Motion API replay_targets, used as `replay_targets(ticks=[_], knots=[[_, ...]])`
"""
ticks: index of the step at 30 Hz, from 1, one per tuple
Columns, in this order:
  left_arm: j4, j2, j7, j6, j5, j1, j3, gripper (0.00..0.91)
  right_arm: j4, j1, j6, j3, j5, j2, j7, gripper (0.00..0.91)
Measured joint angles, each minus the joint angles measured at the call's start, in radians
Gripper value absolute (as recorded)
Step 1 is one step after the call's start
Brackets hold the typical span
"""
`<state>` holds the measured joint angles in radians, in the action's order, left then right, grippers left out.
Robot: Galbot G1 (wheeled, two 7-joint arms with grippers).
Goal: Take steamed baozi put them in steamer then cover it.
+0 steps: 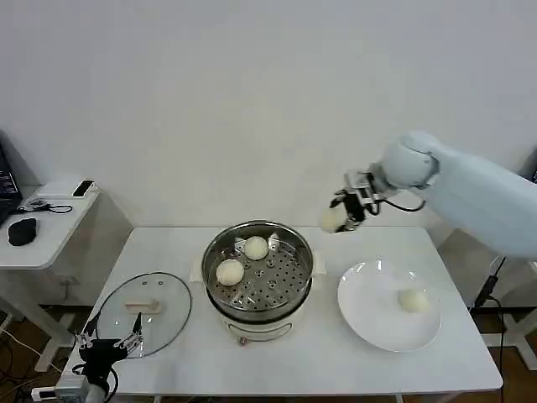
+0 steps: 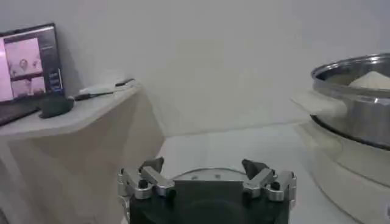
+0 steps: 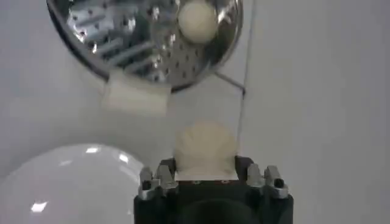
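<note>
Your right gripper (image 1: 340, 217) is up in the right-centre of the head view, above the counter (image 1: 285, 353) between the steamer (image 1: 258, 273) and the white plate (image 1: 388, 304) — its fingers are closed on one baozi (image 1: 332, 219), which the right wrist view shows sitting snug between them (image 3: 206, 148). Two baozi (image 1: 230, 271) (image 1: 256, 248) already sit on the perforated tray, and one more (image 1: 413, 300) lies on the plate. The glass cover (image 1: 144, 312) lies flat at lower left, beside the steamer. Your left gripper (image 2: 207, 173) hangs low near the cover's edge — fingers spread wide, holding nothing.
</note>
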<state>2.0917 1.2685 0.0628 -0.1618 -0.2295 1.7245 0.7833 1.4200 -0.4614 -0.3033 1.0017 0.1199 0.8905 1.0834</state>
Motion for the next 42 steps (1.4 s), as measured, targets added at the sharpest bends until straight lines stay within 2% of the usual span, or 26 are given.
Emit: replay_targets(ticks=[10, 19, 27, 39, 40, 42], knots=[[0.001, 0.011, 0.000, 0.001, -0.004, 0.016, 0.031, 0.907, -0.015, 0.011, 0.057, 0.076, -0.021, 0.191, 0.028, 0.645], [0.008, 0.013, -0.001, 0.001, -0.007, 0.023, 0.052, 0.907, -0.014, 0.043, 0.115, 0.127, -0.072, 0.289, 0.047, 0.645], [0.002, 0.020, -0.001, 0.002, -0.008, 0.019, 0.052, 0.907, -0.006, 0.052, 0.168, 0.158, -0.097, 0.326, 0.065, 0.645], [-0.006, 0.018, -0.001, 0.003, -0.010, 0.009, 0.043, 0.907, 0.023, 0.056, 0.215, 0.183, -0.102, 0.321, 0.093, 0.655], [-0.006, 0.018, -0.001, 0.003, -0.010, 0.008, 0.042, 0.907, 0.024, 0.055, 0.216, 0.183, -0.101, 0.319, 0.093, 0.675], [-0.006, 0.017, -0.001, 0.003, -0.010, 0.007, 0.041, 0.907, 0.027, 0.055, 0.218, 0.184, -0.098, 0.317, 0.093, 0.786]])
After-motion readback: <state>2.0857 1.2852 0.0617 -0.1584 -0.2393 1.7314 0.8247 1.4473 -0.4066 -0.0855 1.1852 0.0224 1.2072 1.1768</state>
